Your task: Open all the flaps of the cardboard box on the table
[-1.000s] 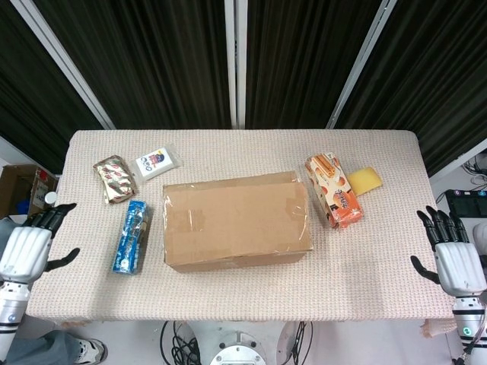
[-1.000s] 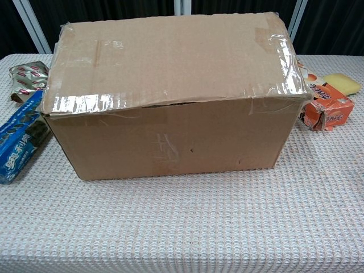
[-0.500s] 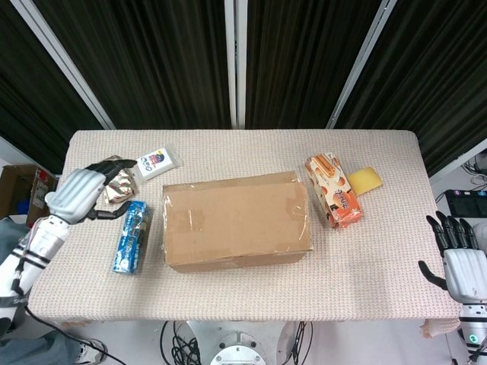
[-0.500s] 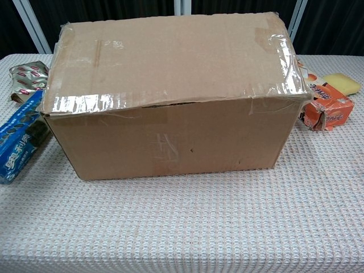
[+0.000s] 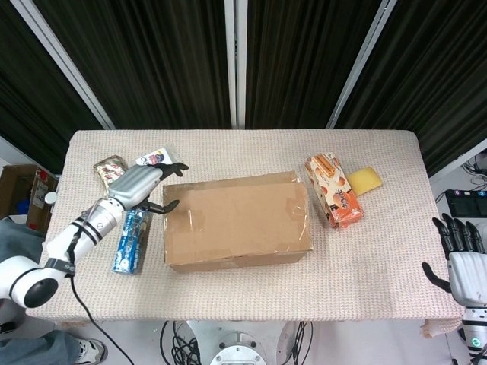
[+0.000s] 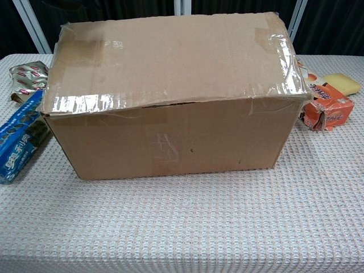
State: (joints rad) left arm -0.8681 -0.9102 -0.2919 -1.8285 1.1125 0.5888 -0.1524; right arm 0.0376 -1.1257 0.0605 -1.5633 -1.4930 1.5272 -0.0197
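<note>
A brown cardboard box (image 5: pixel 237 220) (image 6: pixel 170 91) lies in the middle of the table with its taped top flaps down. My left hand (image 5: pixel 141 186) hovers just off the box's left end, fingers spread and holding nothing, its fingertips close to the top left corner. My right hand (image 5: pixel 461 262) is beyond the table's right edge, fingers apart and empty. The chest view shows the box's front face and top but neither hand.
A blue biscuit pack (image 5: pixel 130 239) (image 6: pixel 17 145) lies left of the box, under my left forearm. A silver snack pack (image 5: pixel 110 169) and a white packet (image 5: pixel 156 158) sit at the back left. An orange pack (image 5: pixel 333 190) and a yellow sponge (image 5: pixel 365 180) lie right of the box.
My left hand has swung from off the table's left edge, over the snack packs, to the box's left end. My right hand has drifted slightly towards me and to the right.
</note>
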